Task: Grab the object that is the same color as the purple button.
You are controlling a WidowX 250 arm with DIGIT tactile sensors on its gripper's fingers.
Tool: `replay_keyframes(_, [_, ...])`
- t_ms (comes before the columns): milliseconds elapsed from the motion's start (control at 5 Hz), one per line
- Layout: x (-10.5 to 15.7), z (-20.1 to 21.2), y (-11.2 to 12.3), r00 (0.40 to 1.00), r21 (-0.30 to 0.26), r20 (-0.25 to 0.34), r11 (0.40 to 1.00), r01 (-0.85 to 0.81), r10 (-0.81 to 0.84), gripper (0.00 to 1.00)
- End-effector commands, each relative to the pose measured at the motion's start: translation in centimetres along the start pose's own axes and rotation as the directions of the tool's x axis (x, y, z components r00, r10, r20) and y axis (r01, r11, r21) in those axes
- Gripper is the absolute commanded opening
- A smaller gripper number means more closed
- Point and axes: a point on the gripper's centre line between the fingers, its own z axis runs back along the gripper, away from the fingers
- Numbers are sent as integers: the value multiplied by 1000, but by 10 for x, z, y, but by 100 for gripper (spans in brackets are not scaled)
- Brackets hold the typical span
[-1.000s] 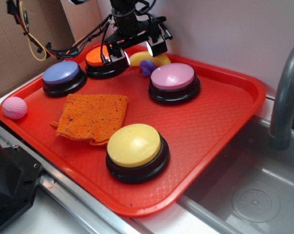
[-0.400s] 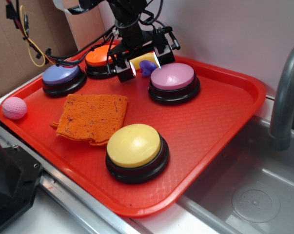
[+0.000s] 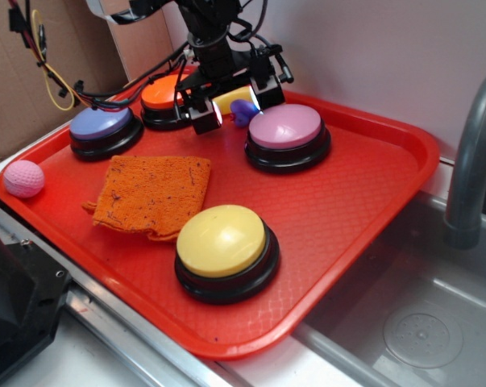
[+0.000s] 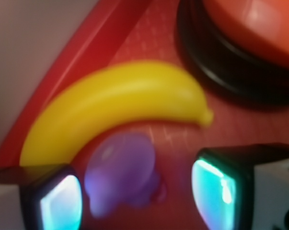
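The object, a small lumpy deep-violet toy (image 3: 243,111) (image 4: 120,172), lies on the red tray (image 3: 347,210) between the yellow banana (image 3: 230,98) (image 4: 120,103) and the pink-mauve button (image 3: 287,131). My gripper (image 3: 236,109) (image 4: 137,199) is open and hangs low over the toy, one finger on each side. In the wrist view the toy sits nearer the left pad (image 4: 60,203) than the right pad (image 4: 216,191), and neither pad clearly touches it. The purple button (image 3: 105,125) stands at the tray's far left.
An orange button (image 3: 164,98) (image 4: 249,38) stands just left of the gripper. An orange cloth (image 3: 154,193) and a yellow button (image 3: 224,246) lie nearer the front. A pink ball (image 3: 23,178) rests at the tray's left corner. A sink and grey faucet (image 3: 472,161) are at the right.
The gripper was already over the violet toy, just right of the orange button. It has barely shifted over the last half second.
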Motion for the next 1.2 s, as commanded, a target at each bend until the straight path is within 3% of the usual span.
replay_keyframes(0, [25,10,0,999,-37,38,999,-6,8,0])
replay_keyframes(200, [24,11,-1,999,-37,36,999,0,2,0])
replay_keyframes(400, [33,43,7,999,-27,17,999,28,-27,0])
replay_keyframes(600, [45,92,8,981,-63,-40,980,188,-191,0])
replay_keyframes(800, [47,144,8,884,3,-184,899,437,-429,0])
replay_keyframes(1000, [33,202,27,764,-154,-118,772,617,-634,0])
